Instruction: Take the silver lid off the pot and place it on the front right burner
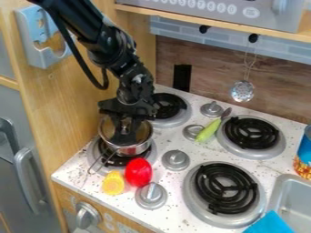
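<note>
Silver metal pot (135, 150) with a thin wire handle (93, 172) sits on a black coil burner (124, 161), near a red oval toy (139, 172); the black claw (125, 134) is at its mouth, apart or together I cannot tell. The pot looks light, stiff and slick, likely best held by its rim.

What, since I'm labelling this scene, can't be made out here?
All in the camera view:
- Much of the inside of the pot: behind the black hand.
- What the hand grips, if anything: dark parts overlap.
- Part of the burner below: under the pot.
- Blue container and sink: cut by the right edge.
- Turquoise item: cut by the bottom edge.
</note>
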Available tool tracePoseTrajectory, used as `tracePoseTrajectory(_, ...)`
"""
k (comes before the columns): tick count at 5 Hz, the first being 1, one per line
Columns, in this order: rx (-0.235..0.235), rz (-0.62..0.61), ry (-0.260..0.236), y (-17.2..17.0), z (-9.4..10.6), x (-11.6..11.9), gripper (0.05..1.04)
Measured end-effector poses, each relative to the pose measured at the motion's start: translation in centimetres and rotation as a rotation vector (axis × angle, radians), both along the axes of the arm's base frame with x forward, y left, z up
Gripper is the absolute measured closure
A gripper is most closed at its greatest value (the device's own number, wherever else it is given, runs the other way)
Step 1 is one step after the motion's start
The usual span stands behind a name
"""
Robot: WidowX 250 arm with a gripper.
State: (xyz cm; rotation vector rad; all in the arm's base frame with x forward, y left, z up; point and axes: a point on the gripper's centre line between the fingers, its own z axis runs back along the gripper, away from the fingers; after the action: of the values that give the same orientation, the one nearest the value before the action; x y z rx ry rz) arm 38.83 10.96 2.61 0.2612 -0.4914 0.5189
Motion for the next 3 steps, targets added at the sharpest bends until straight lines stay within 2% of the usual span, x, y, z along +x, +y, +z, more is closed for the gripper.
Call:
tracePoseTrajectory(1, -0.004, -0.007, 0.010, 0.2, 0.0, -0.1, 0.764)
tracePoseTrajectory(2, -0.012, -0.013, 0.019, 0.0, 0.1, -0.2, 0.772)
tracePoseTrajectory(3, -0.029, -0.055, -0.011, -1.7, 1.8, 0.2, 0.772)
